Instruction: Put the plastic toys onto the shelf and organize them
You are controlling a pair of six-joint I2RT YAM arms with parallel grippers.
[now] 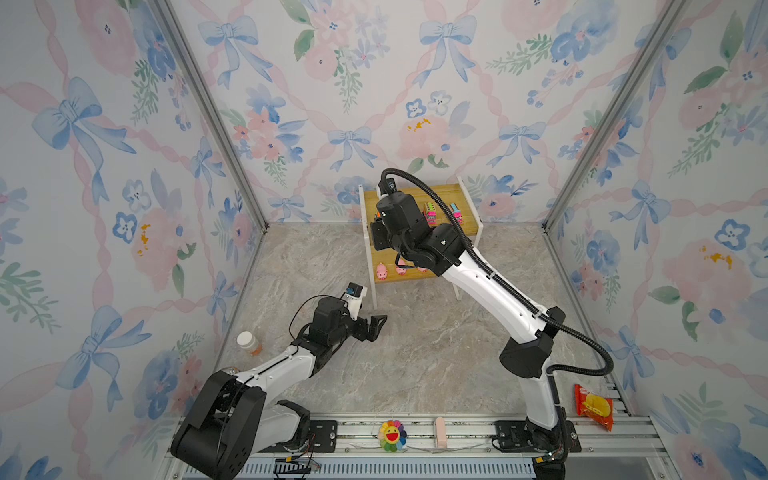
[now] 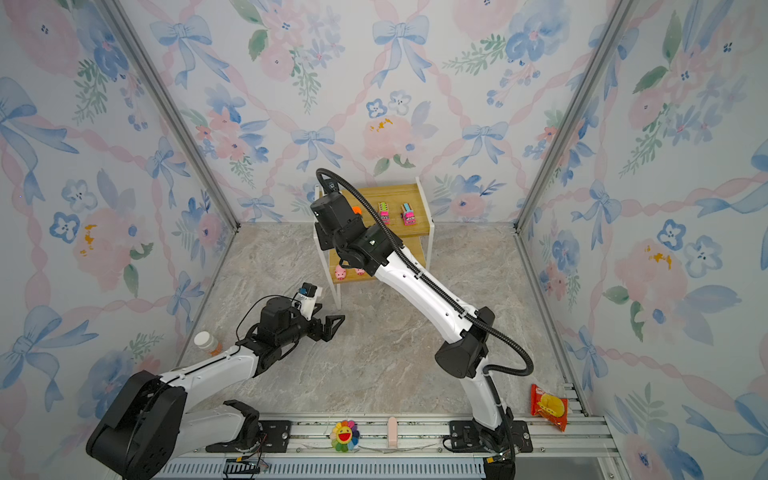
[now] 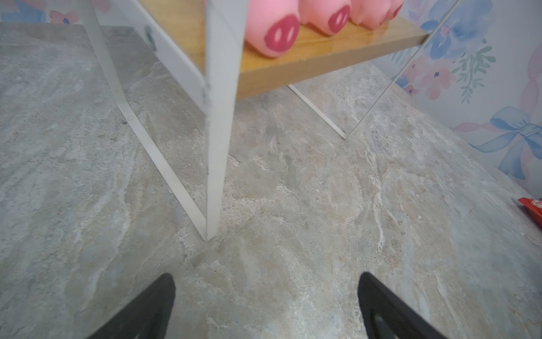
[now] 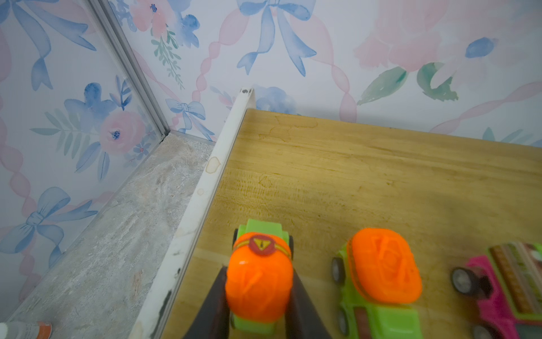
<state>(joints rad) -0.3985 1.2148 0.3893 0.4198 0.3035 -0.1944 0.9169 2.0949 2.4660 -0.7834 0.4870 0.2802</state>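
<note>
Right end effector point(image 4: 259, 276) clamped on orange-topped truck point(image 4: 259, 293), left end effector point(image 3: 267, 278) apart, four trucks point(image 4: 384, 264), four pigs point(image 3: 272, 32) on shelf point(image 4: 352, 176)

The two-tier shelf point(image 1: 467, 197) stands at the table's far edge. Along its top board, starting at the left edge, stand the outer orange-topped truck point(image 4: 259, 281), a second orange-topped truck point(image 4: 384, 270), a pink truck point(image 1: 429, 214) and another pink truck point(image 1: 456, 212). Four pink pigs point(image 3: 272, 32) line the lower board's front edge.

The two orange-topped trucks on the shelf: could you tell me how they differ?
The gripped truck sits between the right gripper's fingers by the shelf's white rail; the free truck stands untouched beside it. The gripped truck shows a round red badge; the free truck shows none. Both have orange tops, green bodies.
</note>
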